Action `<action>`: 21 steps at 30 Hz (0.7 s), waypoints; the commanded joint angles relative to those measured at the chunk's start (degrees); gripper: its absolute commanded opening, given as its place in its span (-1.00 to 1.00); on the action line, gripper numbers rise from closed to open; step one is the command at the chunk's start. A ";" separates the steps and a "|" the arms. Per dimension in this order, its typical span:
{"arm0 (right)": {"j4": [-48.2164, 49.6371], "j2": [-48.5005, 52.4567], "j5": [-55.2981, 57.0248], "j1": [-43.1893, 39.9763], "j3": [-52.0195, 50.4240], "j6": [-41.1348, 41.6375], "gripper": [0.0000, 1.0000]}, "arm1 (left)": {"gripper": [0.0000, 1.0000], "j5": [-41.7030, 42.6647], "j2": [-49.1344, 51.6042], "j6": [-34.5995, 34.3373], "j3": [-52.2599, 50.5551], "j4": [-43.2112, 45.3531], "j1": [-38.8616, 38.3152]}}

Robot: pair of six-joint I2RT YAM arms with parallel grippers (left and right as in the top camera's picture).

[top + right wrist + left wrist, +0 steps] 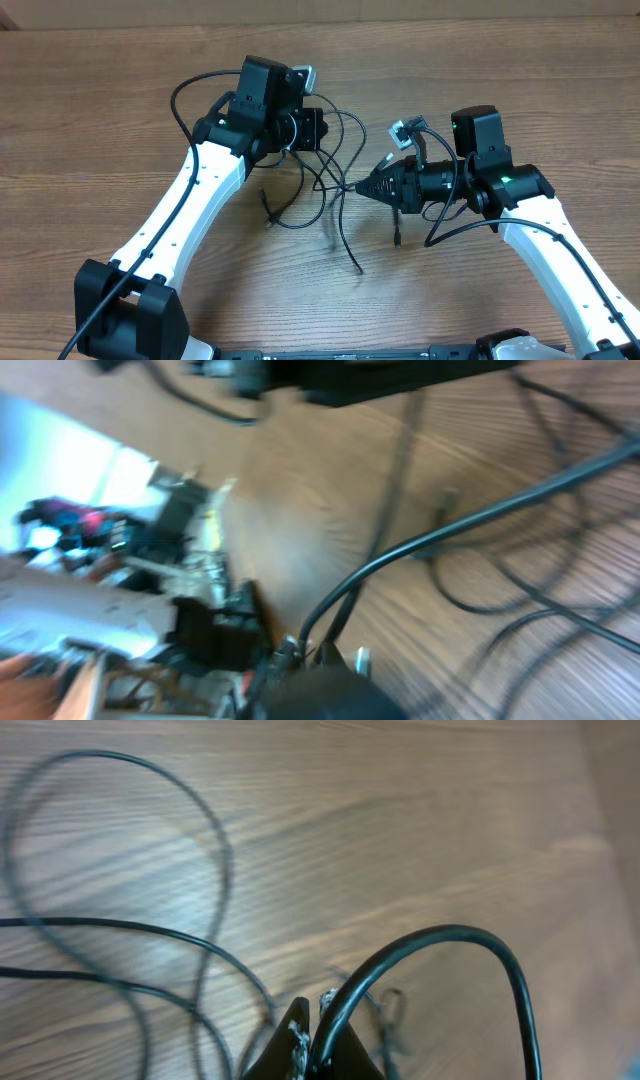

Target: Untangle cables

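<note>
Thin black cables [335, 190] loop over the wooden table between my two arms. My left gripper [322, 128] sits at the upper middle and is shut on a cable. In the left wrist view its jaws [310, 1020] pinch a black cable [450, 935] that arcs up and to the right. My right gripper [362, 187] points left at the tangle's centre and is shut on a cable. In the right wrist view a cable [470, 515] runs out from its blurred jaws [315, 655]. A loose plug end [268, 208] lies at the lower left of the tangle.
Another cable end [357, 268] trails toward the table's front, and one [398, 238] hangs below my right gripper. The thick arm cable [190, 85] loops behind my left arm. Clutter [120, 560] shows off the table's edge in the right wrist view.
</note>
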 commanded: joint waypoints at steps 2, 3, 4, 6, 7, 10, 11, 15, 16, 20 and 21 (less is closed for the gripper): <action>1.68 -0.57 0.17 -0.09 0.39 -1.11 -0.92 | -0.92 -5.14 -0.28 -1.44 1.38 -2.97 0.24; 1.62 -0.57 4.20 -0.20 0.39 -0.04 -0.78 | -0.92 -5.25 -0.31 -0.59 1.40 -4.09 0.28; 1.57 -0.57 9.46 -0.33 0.39 1.86 -0.69 | -0.92 -5.27 -0.37 0.48 1.40 -4.90 0.28; 1.46 -0.57 19.56 -0.48 0.39 5.70 -0.44 | -0.92 -5.18 -0.74 1.66 1.42 -5.68 0.33; 1.42 -0.57 23.74 -0.48 0.39 7.61 -0.40 | -0.92 -5.09 -1.01 1.99 1.44 -5.75 0.31; 1.40 -0.57 27.47 -0.48 0.39 9.11 -0.13 | -0.92 -3.96 -2.51 2.14 1.57 -4.96 0.31; 1.38 -0.57 27.28 -0.39 0.39 9.14 -0.03 | -0.92 -2.49 -3.37 2.27 1.60 -3.89 0.31; 1.11 -0.57 25.97 0.76 0.39 9.09 0.37 | -0.92 7.04 -6.45 2.16 1.62 2.45 0.31; 1.14 -0.57 25.97 1.29 0.39 9.09 0.44 | -0.92 9.97 -7.10 1.90 1.62 4.22 0.31; 1.16 -0.57 25.99 3.37 0.39 8.83 0.60 | -0.92 18.73 -10.01 -3.54 1.64 13.29 0.26; 1.16 -0.57 25.99 3.76 0.39 8.68 0.61 | -0.92 18.95 -10.51 -4.42 1.64 14.45 0.26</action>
